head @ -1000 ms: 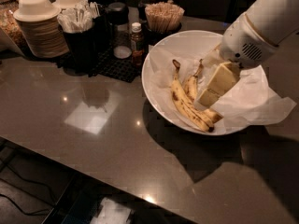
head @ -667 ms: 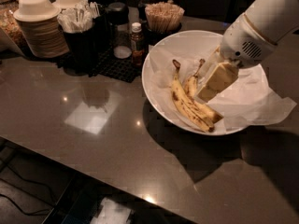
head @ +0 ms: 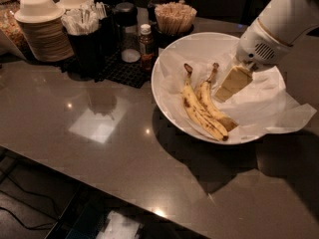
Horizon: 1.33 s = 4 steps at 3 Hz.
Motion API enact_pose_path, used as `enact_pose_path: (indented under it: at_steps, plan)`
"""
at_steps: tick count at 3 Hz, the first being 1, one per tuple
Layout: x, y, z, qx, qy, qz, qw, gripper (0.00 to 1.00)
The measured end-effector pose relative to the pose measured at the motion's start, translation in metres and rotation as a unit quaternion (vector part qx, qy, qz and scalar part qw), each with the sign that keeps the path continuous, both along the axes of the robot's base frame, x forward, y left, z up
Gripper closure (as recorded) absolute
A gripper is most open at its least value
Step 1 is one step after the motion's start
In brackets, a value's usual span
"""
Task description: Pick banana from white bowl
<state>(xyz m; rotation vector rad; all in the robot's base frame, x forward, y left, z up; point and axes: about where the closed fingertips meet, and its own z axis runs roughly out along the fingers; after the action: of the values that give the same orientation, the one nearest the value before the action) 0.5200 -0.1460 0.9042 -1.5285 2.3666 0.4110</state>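
Hovering over the right half of the white bowl (head: 155, 88), holds the gripper (head: 224, 94), spread impossible to tell, seemingly just clear of the plumper banana (head: 214, 103), needing to go left to the banana (head: 195, 111) at the bowl's middle, long axis running far rim to near rim.

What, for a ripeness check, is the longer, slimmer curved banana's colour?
The banana: yellow, brown-spotted, dark-stemmed; camera view. The gripper hangs beside it over the white bowl.

Banana (head: 195, 111) lying in white bowl (head: 199, 43).
Long, yellow, brown-spotted, dark stem; flat on the crinkled paper lining, near the gripper (head: 233, 82).
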Motion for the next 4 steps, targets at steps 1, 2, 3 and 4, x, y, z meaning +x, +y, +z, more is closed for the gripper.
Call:
enact_pose_path:
  at_steps: [1,2,3,4]
  plan:
    - [0.000,-0.002,-0.016,-0.030,0.014,-0.034,0.9989,0.41]
    - [-0.009,0.002,-0.029,-0.049,0.030,-0.055,0.9968,0.42]
    - [-0.019,0.006,-0.037,-0.061,0.041,-0.069,0.9949,0.43]
    - [-0.023,0.003,-0.041,-0.068,0.046,-0.080,0.9934,0.44]
